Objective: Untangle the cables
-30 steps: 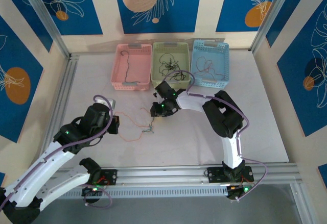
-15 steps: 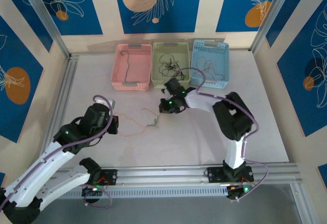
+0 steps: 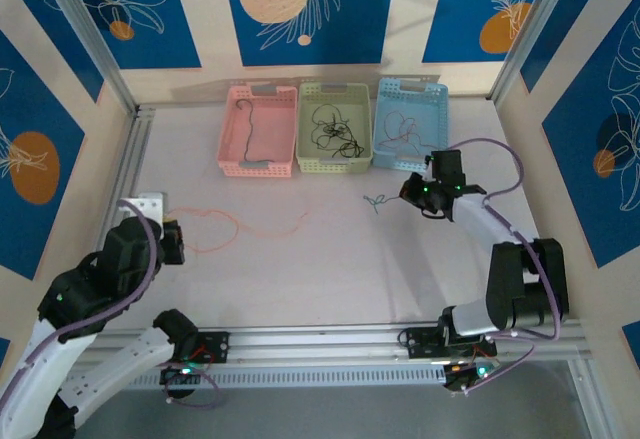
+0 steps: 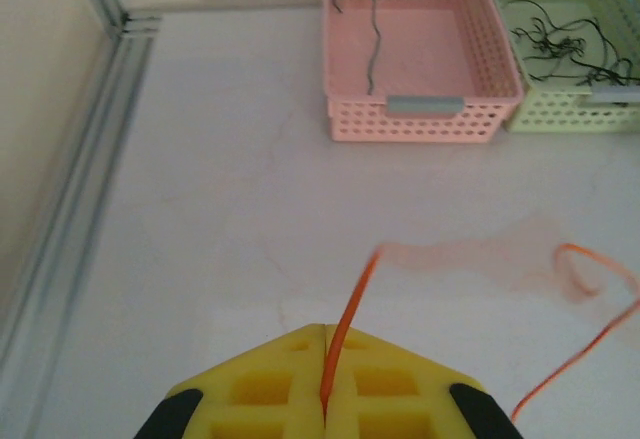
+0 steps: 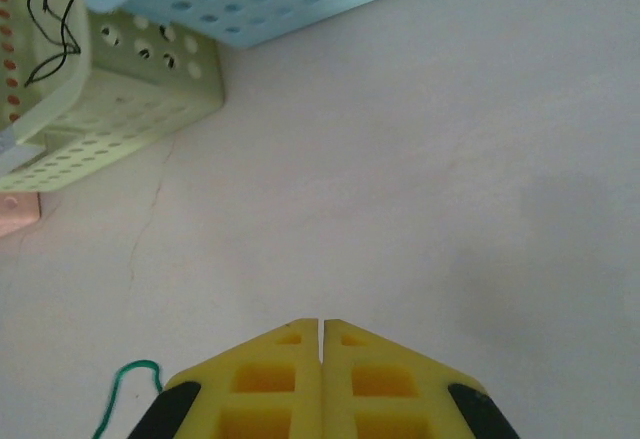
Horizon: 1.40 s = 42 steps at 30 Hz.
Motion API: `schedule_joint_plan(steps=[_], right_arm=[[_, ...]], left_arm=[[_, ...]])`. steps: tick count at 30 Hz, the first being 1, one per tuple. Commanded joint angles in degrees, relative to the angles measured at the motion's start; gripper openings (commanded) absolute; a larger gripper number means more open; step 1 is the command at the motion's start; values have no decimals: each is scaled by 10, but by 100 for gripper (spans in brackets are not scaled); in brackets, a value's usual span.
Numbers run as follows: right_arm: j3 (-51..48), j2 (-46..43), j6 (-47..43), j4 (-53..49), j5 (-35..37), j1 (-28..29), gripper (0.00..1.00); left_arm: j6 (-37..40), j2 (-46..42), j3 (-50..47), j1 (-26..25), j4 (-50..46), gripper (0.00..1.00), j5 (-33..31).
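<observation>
A thin orange cable (image 3: 235,227) lies in loose curves across the table; its left end is pinched in my left gripper (image 3: 175,242), which is shut on it. In the left wrist view the orange cable (image 4: 352,304) rises from between the closed yellow fingers of the left gripper (image 4: 325,327). A small green cable (image 3: 375,202) lies apart from it, just left of my right gripper (image 3: 408,193). In the right wrist view the right gripper (image 5: 320,321) is shut, and the green cable (image 5: 128,369) comes out from behind its left finger.
Three baskets stand at the back: pink (image 3: 228,139) with one dark cable, pale green (image 3: 335,167) with tangled black cables (image 3: 335,131), and blue (image 3: 405,164) with a few thin wires. The blue basket (image 5: 300,9) is close ahead of the right gripper.
The right gripper closed at the tangle and swung right and back, taking the green cable with it. The left arm pulled back left, drawing the orange cable along with it; the two are now separate.
</observation>
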Motion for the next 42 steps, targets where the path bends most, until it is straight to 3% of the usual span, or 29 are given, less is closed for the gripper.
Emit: schedule_joint_plan(steps=[1,6,11,16,20,27,42], right_arm=[[-10,-13,6,3,-5,-5,0],[-7,-12,4,-7,4,-12,0],[-8,-24,17,20,-50,-2,0],[20,-48,43,68,-94,38,0],[91,-17,50,88,-91,97,0],[316,162,71,60,-37,183,0],[889,599,118,-79,-23,250,1]], left_arm=[[18,-4,7,-4,-27,0,-39],[16,-6,10,-4,-30,0,-42],[23,-11,-2,-4,-12,0,-17],[30,-10,-33,-4,23,0,20],[37,-7,-49,-4,40,0,31],[47,-20,-76,-4,63,0,51],[54,-24,-92,-4,77,0,61]])
